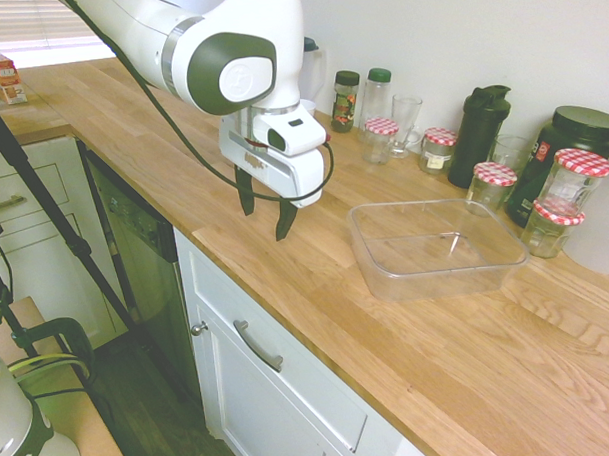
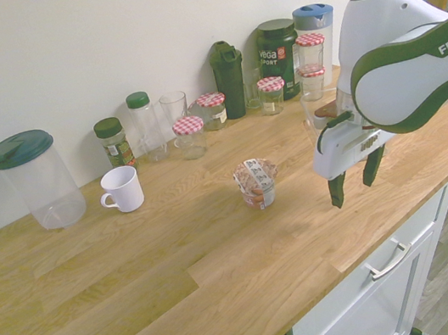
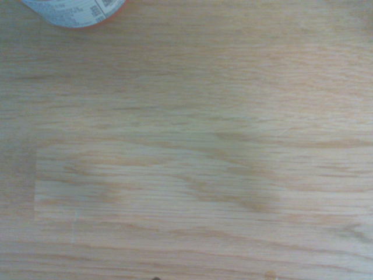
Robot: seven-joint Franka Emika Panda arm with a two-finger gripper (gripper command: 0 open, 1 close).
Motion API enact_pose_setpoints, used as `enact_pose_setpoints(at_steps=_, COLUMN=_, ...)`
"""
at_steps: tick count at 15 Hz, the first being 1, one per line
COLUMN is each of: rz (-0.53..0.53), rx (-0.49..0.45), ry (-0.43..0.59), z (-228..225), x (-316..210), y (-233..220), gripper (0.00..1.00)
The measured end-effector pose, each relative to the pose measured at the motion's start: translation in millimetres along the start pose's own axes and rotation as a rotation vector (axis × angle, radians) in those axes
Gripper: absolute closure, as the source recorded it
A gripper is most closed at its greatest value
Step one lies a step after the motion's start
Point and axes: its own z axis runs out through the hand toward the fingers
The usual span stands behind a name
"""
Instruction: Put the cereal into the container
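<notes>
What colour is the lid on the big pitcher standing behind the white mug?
Dark green; the pitcher lid shows best in the second exterior view.

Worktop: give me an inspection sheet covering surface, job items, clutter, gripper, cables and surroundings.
Surface: wooden worktop, no spills seen
Cereal: small printed cup, upright on the wood, outside the container
Container: clear tub, nothing seen inside
Clutter: white mug, lidded pitcher, jars and bottles along the wall
Gripper: open, empty, above the worktop
Cables: nothing seen lying on the worktop
Surroundings: white cabinets below, plain wall behind
</notes>
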Motion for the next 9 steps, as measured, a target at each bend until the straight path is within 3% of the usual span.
enact_pose_setpoints(at_steps=4, rz=0.001, rx=0.017, ry=-0.010, z=-3.7, x=-3.2, y=-7.0, gripper=0.00)
enact_pose_setpoints(at_steps=9, rz=-0.071, rx=0.085, ry=0.006, z=-2.5, x=-24.0, y=-59.1, gripper=0.00)
